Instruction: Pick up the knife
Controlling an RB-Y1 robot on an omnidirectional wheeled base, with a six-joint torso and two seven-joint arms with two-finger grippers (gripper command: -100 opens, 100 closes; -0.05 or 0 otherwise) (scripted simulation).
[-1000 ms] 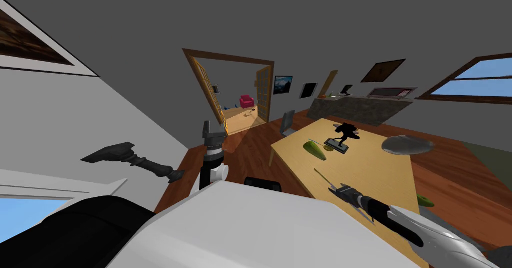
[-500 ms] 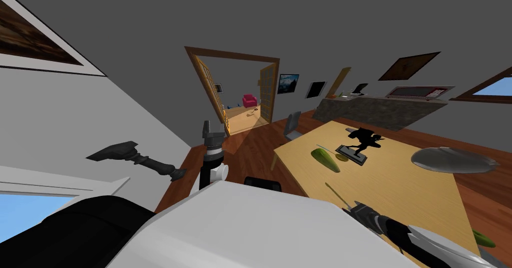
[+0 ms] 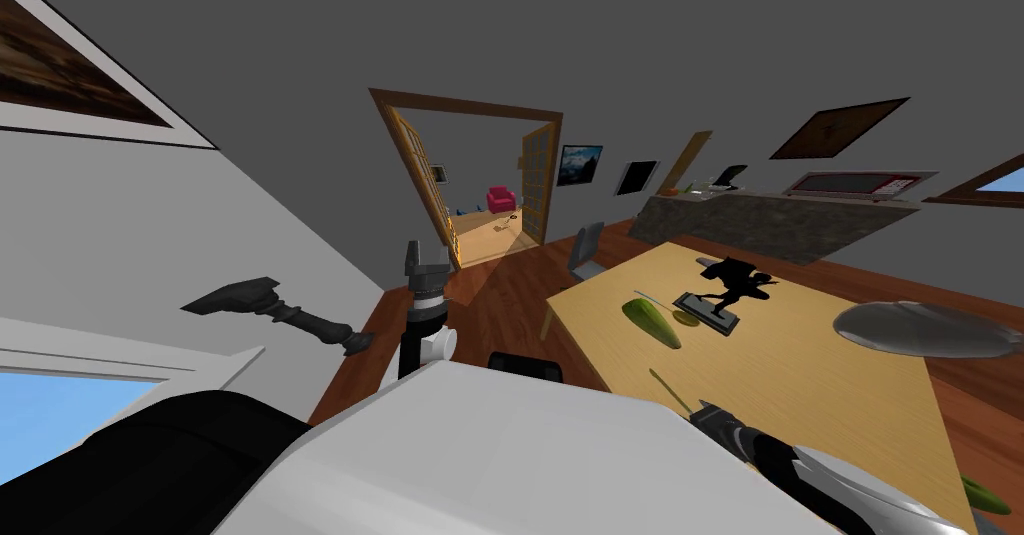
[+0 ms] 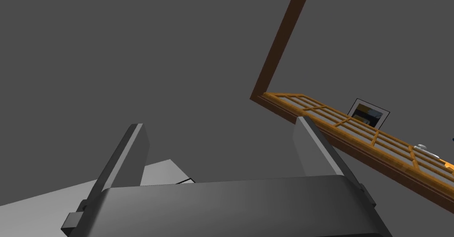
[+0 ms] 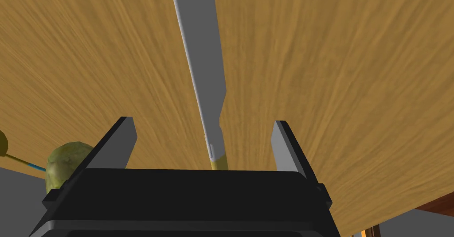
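Knife looks thin, stiff, probably slippery; grasp its yellowish handle, between the right gripper's open, empty fingers.

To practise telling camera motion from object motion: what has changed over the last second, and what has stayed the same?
Only my own view shifted: the table, statue and grey dish slid rightward together in the head view, so nothing on the table moved. The right gripper stays open astride the knife, which still lies on the table, not gripped. The left gripper stays open and idle.
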